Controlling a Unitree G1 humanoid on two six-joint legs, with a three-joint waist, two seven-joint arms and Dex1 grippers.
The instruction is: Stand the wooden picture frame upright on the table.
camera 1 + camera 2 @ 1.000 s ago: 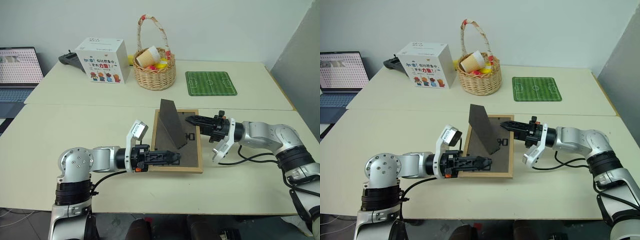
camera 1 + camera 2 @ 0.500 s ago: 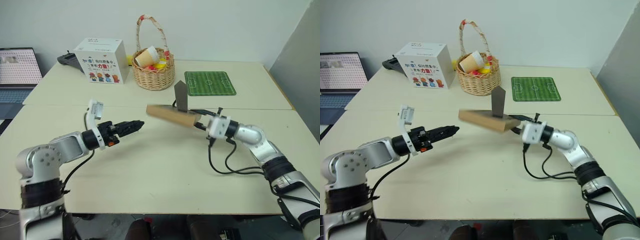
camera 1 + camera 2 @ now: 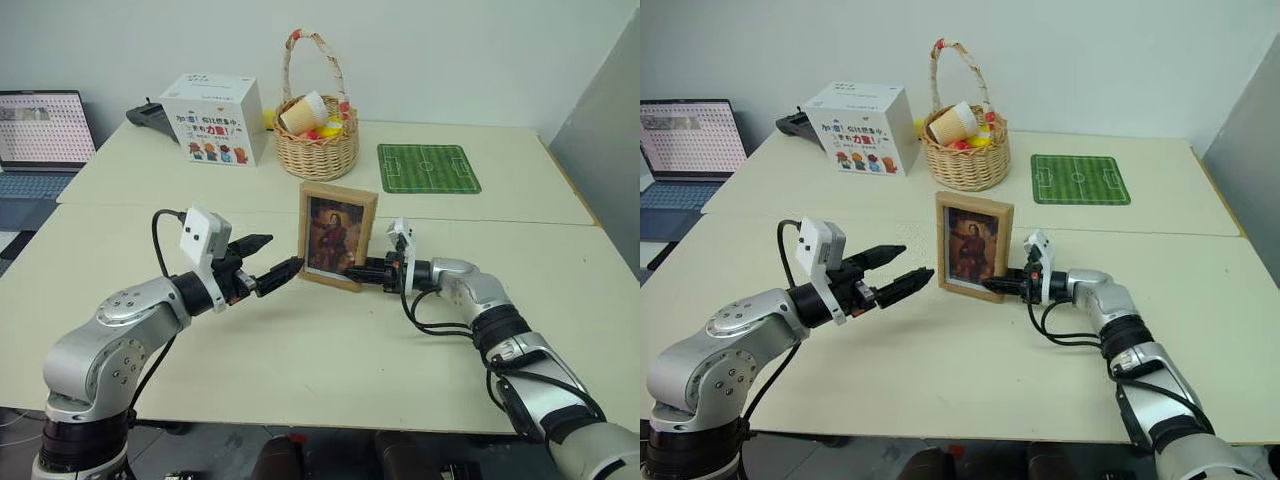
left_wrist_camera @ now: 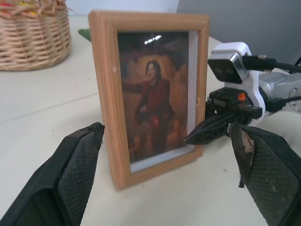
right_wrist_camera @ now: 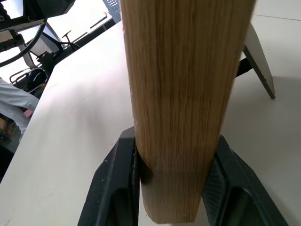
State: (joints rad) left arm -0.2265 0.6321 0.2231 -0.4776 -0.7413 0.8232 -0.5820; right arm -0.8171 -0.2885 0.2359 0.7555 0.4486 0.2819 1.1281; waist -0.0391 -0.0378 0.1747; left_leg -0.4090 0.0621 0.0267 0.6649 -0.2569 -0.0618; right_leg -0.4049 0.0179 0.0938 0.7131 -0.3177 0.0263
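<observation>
The wooden picture frame (image 3: 337,235) stands upright on the cream table (image 3: 300,350), its dark portrait facing me. My right gripper (image 3: 362,272) is shut on the frame's lower right edge. In the right wrist view both black fingers (image 5: 117,188) press the light-wood side (image 5: 183,94), and the fold-out stand (image 5: 256,56) shows behind it. My left gripper (image 3: 280,252) is open just left of the frame, not touching it. In the left wrist view its two fingers (image 4: 75,169) stand wide apart in front of the portrait (image 4: 150,94).
Behind the frame stands a wicker basket (image 3: 316,130) holding a paper cup. A white box (image 3: 212,118) is at the back left, a green soccer-field mat (image 3: 428,167) at the back right, and a laptop (image 3: 40,130) at the far left. A seam crosses the table behind the frame.
The frame lay face down, was lifted by my right gripper, and now stands upright. My left gripper was above the frame, then opened wide and drew off to the left.
</observation>
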